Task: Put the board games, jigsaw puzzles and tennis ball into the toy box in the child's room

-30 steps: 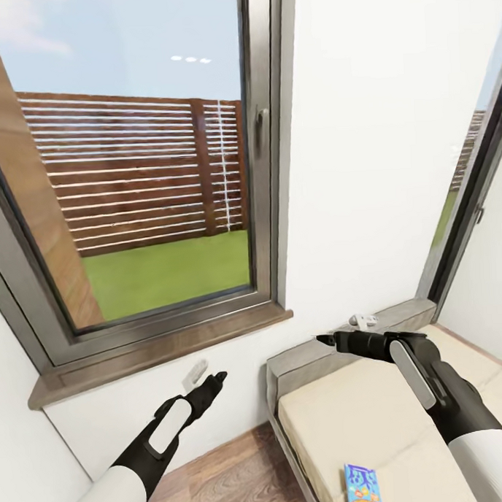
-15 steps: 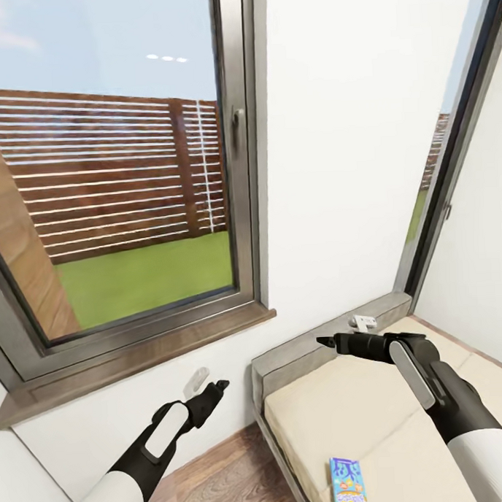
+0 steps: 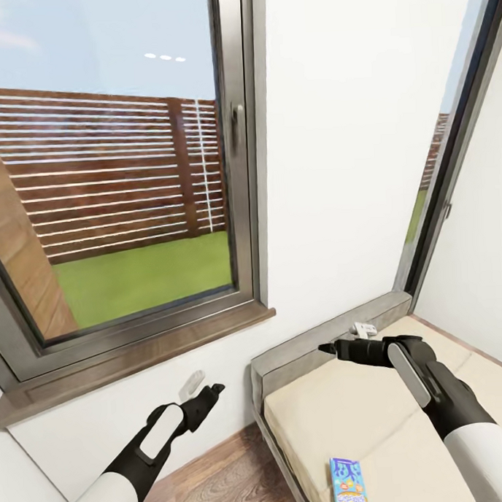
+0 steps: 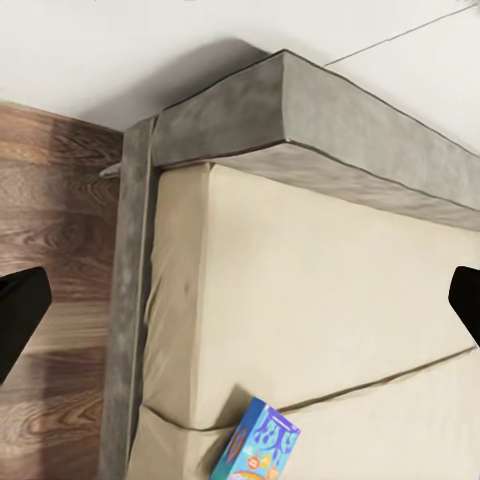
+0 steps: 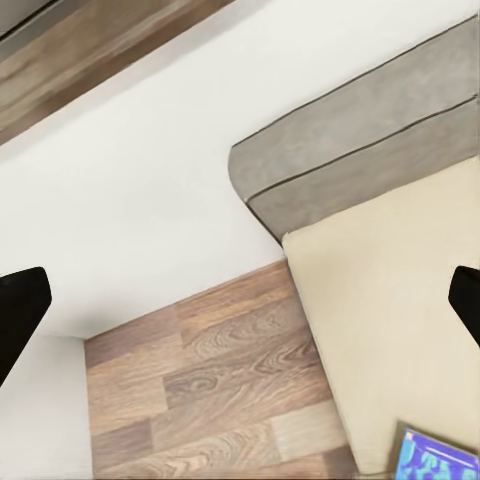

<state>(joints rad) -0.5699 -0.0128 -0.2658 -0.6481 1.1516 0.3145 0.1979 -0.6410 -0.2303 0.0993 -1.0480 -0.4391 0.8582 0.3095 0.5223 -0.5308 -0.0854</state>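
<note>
Board game (image 3: 347, 483) first: a blue box with a bright cartoon cover, lying flat on the beige mattress of the bed (image 3: 360, 414) near the lower edge of the head view, just beside the bed's outer side. That same view takes in the big window (image 3: 116, 176) with a slatted wooden fence and green lawn beyond it, a brown sill (image 3: 139, 354), white wall, and a strip of wood floor (image 3: 224, 471) between wall and bed. The left gripper (image 3: 211, 391) hangs over the floor near the wall, its fingertips close together from this angle; how far apart they are, I cannot tell here. The right gripper (image 3: 327, 347) reaches over the grey headboard (image 3: 320, 335), also looking narrow from here. On to the left wrist view: now the headboard corner (image 4: 290, 100) and mattress show from above, the board game (image 4: 255, 440) tilted at the frame's edge, and two dark fingertips (image 4: 20, 310) sit at opposite borders, spread wide, gripping nothing. The right wrist view gives the floor planks (image 5: 220, 370), the headboard end (image 5: 350, 160), a sliver of the board game (image 5: 435, 462) in the corner, and its fingertips (image 5: 20, 305) likewise spread wide and empty.
</note>
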